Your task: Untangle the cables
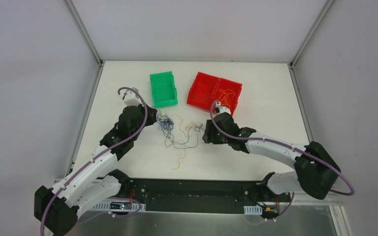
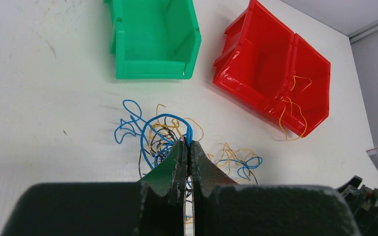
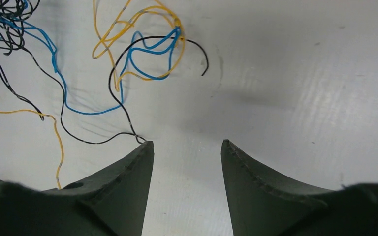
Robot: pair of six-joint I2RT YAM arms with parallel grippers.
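Since the cables (image 1: 174, 130) lie knotted on the tabletop (image 1: 275, 98) just on the near side of the green bin (image 1: 163, 89), we judge that pulling one strand could tighten the knot or drag it whole. Our left gripper (image 2: 189, 145), near that bin, has its jaws clenched on a blue loop. Our right gripper (image 3: 187, 143), farther from the bin, has its jaws partly open and holds nothing. A black strand ends at one tip.

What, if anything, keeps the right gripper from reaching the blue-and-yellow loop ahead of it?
Nothing evident, so probably yes: the right gripper is open, with only bare table between it and the loop.
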